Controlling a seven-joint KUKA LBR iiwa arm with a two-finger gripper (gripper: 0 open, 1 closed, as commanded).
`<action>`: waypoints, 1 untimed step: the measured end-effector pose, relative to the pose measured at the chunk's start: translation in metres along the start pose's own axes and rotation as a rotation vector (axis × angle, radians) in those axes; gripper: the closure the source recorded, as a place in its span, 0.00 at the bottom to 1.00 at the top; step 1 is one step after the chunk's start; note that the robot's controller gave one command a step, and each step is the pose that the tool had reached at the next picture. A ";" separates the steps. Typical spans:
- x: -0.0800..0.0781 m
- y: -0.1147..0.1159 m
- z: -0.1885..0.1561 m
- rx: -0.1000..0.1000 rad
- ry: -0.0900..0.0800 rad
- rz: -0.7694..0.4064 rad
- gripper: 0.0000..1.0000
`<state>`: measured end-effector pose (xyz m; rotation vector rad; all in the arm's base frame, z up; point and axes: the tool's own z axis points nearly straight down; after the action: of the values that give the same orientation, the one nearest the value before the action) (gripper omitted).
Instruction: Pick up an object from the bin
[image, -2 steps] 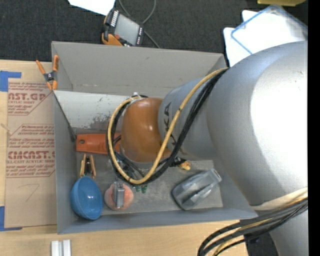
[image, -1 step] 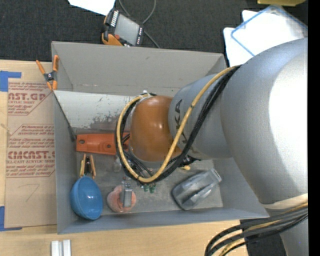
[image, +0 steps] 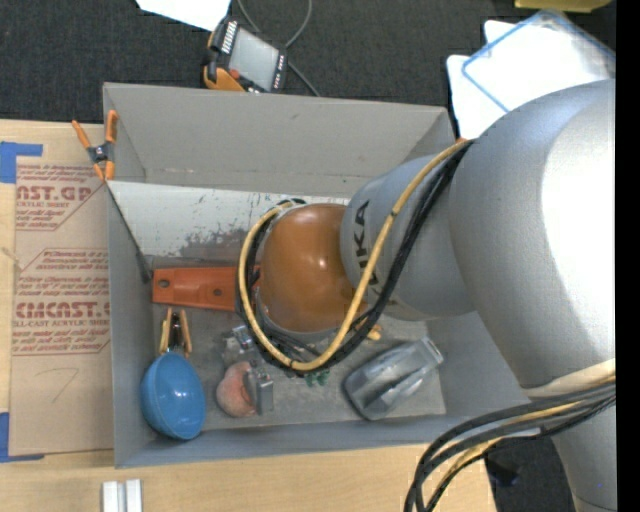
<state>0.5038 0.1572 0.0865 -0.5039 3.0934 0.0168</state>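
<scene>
Just right of the blue dome (image: 173, 397), on the bin's scuffed grey floor, lay a small pink lump (image: 232, 395), rounded and dull, soft-looking with a paler patch on top. The gripper (image: 250, 366) stood directly over it with its jaws apart. One of the grey metal fingers (image: 262, 390) was pressed close against the lump's right side, and the other sat up and slightly right of the dome, above the lump. I could not tell whether the lump was truly pinched between them or only lying beside the lower one.

The dome itself was smooth, glossy plastic, egg-round. Straight above it was a small brownish clip (image: 176, 332) with two thin prongs, and above that a flat orange bracket (image: 195, 287), matte and rectangular, with a hole near its left end. Well to the right of the dome, past the gripper, lay a clear plastic piece (image: 390, 378), crinkled and shiny.

Up and right of the dome bulged the robot's polished orange cover (image: 305, 265), ringed by looping black and yellow cables (image: 248, 295), with the thick silver arm (image: 540, 230) behind it. The bin (image: 280, 140) had plain grey metal walls, and the sloping one was flecked with dark scratches.
</scene>
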 end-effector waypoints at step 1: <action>0.000 0.000 0.000 0.000 0.000 0.000 1.00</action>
<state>0.5038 0.1572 0.0864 -0.5041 3.0932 0.0172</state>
